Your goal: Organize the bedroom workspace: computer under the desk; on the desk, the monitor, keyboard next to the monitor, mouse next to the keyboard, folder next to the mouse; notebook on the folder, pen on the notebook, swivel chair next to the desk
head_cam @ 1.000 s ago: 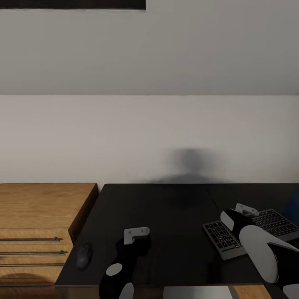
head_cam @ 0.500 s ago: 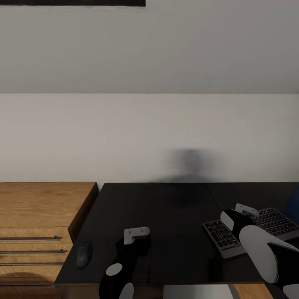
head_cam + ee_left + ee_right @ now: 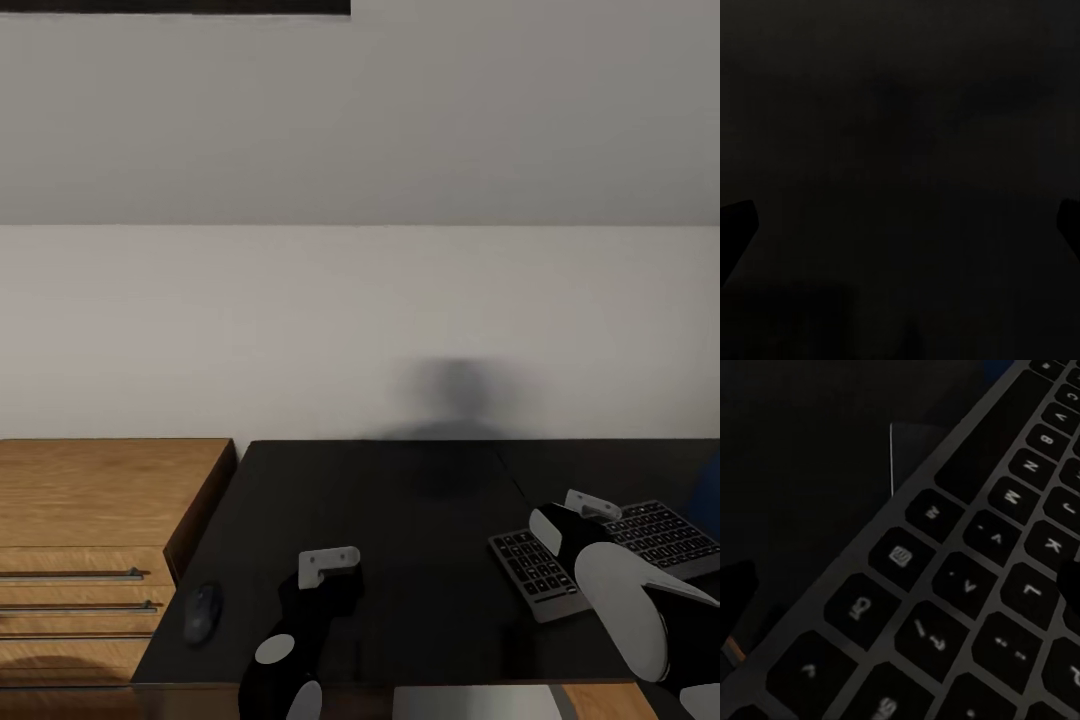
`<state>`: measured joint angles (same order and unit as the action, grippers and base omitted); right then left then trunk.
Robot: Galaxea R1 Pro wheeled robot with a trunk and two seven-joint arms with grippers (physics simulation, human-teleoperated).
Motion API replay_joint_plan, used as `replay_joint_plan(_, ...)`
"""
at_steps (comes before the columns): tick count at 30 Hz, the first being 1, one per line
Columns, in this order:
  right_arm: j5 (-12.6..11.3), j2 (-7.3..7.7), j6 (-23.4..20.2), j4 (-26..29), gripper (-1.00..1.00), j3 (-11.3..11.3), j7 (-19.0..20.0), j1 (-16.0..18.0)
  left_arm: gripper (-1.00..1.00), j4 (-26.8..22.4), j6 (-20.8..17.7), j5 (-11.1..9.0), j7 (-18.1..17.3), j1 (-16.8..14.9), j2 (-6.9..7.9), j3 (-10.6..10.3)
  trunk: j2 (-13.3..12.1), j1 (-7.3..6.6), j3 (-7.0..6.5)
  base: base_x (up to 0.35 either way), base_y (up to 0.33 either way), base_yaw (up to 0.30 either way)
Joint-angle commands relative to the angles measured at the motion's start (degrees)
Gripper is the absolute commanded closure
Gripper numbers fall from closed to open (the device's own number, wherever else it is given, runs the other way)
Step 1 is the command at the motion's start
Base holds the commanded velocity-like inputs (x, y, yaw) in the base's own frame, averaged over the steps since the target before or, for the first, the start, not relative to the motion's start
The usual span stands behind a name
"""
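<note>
Keyboard (image 3: 610, 560), a slim full-width one with dark keys in a silvery-grey frame, lies angled on the long black-topped desk (image 3: 420, 520) near its right end, close to the front edge. The right gripper (image 3: 580, 510), white and black, hangs low over the keyboard's left half; in the right wrist view the keys (image 3: 967, 585) run close beneath it, with one dark fingertip (image 3: 736, 585) off the keyboard's edge over the desk top, and I cannot tell whether its jaws are apart or together. The small dark rounded mouse (image 3: 203, 612) sits at the desk's front left corner, well apart from the keyboard. The left gripper (image 3: 328, 566) hovers over the front middle of the desk, between mouse and keyboard, touching neither; in the left wrist view its two dark fingertips (image 3: 735, 232) stand wide apart over the bare black top. An oak dresser with bar handles (image 3: 95, 540) stands just beside the desk's left end
</note>
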<state>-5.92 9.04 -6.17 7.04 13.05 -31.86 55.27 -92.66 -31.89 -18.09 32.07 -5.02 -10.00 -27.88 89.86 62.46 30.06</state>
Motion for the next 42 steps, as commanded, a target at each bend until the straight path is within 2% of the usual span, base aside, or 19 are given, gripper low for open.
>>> replay_joint_plan(1,-0.59,0.01,-0.33,0.12,-1.0,-0.4,-0.22,0.02,-1.0,-0.06,-0.1,-0.57,0.56,-0.06,0.0,-0.07,0.03,0.0,0.06,0.0,0.0,0.0)
replay_joint_plan(10,-0.58,-0.21,-0.33,0.08,-1.0,-0.4,-0.22,0.02,-1.0,-0.06,-0.17,-0.55,0.54,-0.05,0.0,0.11,0.03,0.0,0.06,-0.008,0.0,0.0)
replay_joint_plan(20,-0.58,-0.43,-0.31,0.08,-1.0,-0.4,-0.18,0.02,-1.0,-0.06,-0.13,-0.54,0.54,-0.03,0.0,0.19,0.03,0.0,0.06,-0.147,0.0,0.0)
replay_joint_plan(42,-0.58,-0.45,-0.22,0.08,-1.0,-0.4,-0.13,0.02,-1.0,-0.06,-0.19,-0.54,0.54,-0.03,0.0,0.23,0.03,0.0,0.06,-0.223,0.015,0.0)
